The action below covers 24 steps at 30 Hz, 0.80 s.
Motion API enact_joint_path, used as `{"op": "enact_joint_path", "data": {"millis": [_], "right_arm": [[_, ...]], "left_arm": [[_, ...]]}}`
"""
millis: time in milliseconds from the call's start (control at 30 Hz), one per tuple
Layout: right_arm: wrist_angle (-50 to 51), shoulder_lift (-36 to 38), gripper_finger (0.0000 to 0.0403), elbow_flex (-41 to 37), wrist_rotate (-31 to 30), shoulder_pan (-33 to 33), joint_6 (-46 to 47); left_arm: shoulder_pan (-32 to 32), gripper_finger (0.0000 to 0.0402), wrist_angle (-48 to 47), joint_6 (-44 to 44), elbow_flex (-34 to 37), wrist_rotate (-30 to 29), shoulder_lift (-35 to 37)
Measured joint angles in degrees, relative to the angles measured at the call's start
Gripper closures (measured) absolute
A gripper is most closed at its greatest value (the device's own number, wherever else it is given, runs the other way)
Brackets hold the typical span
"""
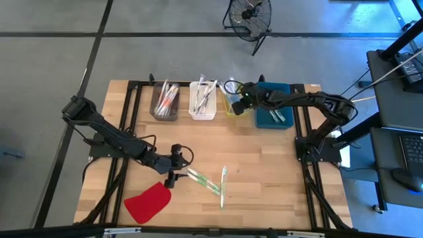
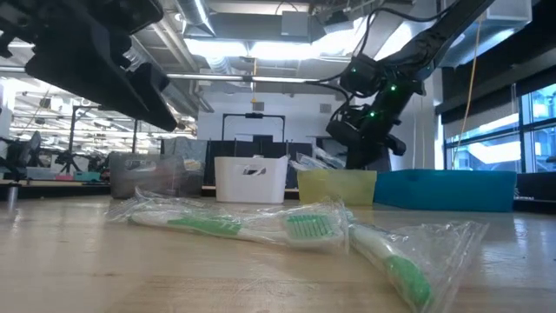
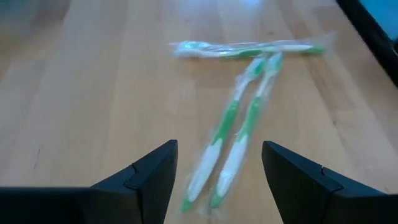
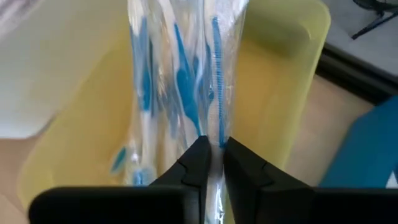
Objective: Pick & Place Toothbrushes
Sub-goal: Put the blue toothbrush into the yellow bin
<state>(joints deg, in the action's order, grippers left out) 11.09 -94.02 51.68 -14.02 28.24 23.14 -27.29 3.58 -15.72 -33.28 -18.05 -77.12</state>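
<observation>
Green toothbrushes (image 2: pixel 261 228) in clear wrappers lie closest to the low camera, on the wooden table (image 1: pixel 264 185). Seen from above, they sit at about 6 o'clock on the table, just beside the left gripper (image 1: pixel 173 177). That gripper hangs low with its fingers (image 3: pixel 149 180) about half open and nothing between them. A red cloth (image 1: pixel 148 202) lies near it, at about 7 o'clock. Up at 12 o'clock stand four bins in a row: gray (image 1: pixel 164 102), white (image 1: pixel 202 101), yellow (image 1: pixel 232 104) and blue (image 1: pixel 275 114). The right gripper (image 4: pixel 211 163) is over the yellow bin, its fingers nearly together, pinching a wrapped pack of blue toothbrushes (image 4: pixel 180 68) that hangs into the bin.
</observation>
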Motion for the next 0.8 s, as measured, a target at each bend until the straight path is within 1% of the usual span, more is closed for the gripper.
{"op": "enact_joint_path", "data": {"millis": [133,233,333,467,567,667,800], "right_arm": [[1.9,0.0,0.0344,0.0,1.7,0.0,0.0],[2.5,0.0,0.0341,0.0,2.0,0.0,0.0],[2.4,0.0,0.0344,0.0,3.2,0.0,0.0],[2.4,0.0,0.0353,0.0,4.2,0.0,-0.1],[2.3,0.0,0.0353,0.0,4.0,0.0,-0.2],[2.0,0.0,0.0337,0.0,4.0,0.0,-0.8],[1.6,0.0,0.03,0.0,4.0,0.0,-1.0]], "left_arm": [[0.1,0.0172,4.9,4.8,0.0,3.0,-2.1],[0.1,0.0172,4.9,7.7,-1.2,3.1,-4.3],[0.8,0.0172,2.5,9.3,-3.6,2.9,-6.6],[2.3,0.0172,-4.2,10.1,-7.2,3.3,-9.5],[3.5,0.0172,-8.0,10.1,-9.1,3.3,-11.1],[4.3,0.0172,-10.0,10.1,-10.4,4.8,-12.0],[5.2,0.0172,-10.7,10.5,-10.7,8.0,-12.2]]}}
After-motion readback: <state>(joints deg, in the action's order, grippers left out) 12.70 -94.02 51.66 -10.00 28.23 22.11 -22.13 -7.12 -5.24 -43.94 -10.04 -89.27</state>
